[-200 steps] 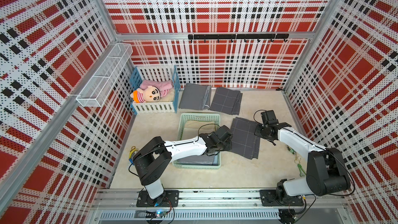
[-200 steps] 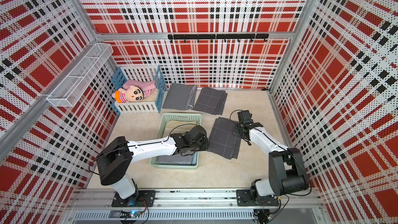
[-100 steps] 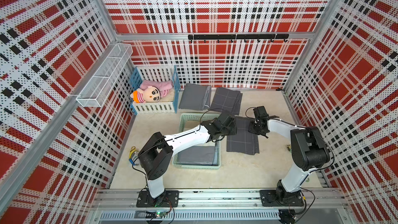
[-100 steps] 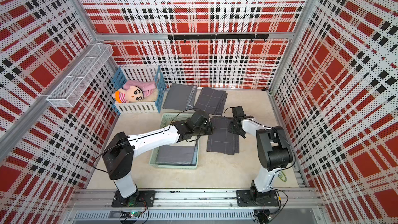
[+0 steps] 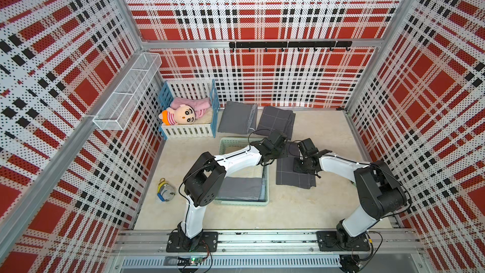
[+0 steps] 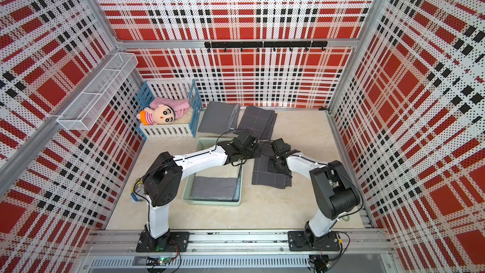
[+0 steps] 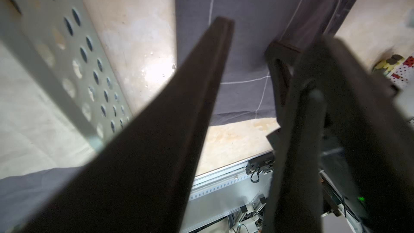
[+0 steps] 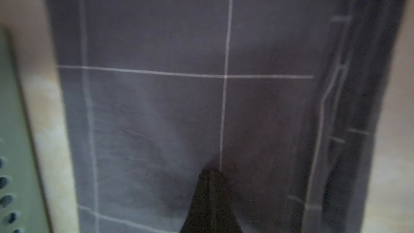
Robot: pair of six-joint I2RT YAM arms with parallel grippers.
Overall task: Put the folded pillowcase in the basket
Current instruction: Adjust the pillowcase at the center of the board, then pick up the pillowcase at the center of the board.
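- Right wrist view: right gripper (image 8: pixel 210 172) closed, tips against grey white-gridded folded pillowcase (image 8: pixel 156 108).
- Left wrist view: left gripper (image 7: pixel 251 36) parted, empty, beside mint-green perforated plastic basket (image 7: pixel 67 52).

The beige table (image 5: pixel 328 132) carries the mint-green basket (image 5: pixel 241 203) mid-table, a folded pillowcase (image 5: pixel 291 177) just right of it, a toy crib (image 5: pixel 189 130) far left, a plain grey cloth (image 5: pixel 236 120) and a checked cloth (image 5: pixel 275 122) (both folded) beside the crib, and a small yellow-blue object (image 5: pixel 165 193) near left.

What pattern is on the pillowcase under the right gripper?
Pillowcase: dark grey, thin white grid; clearest in right wrist view.
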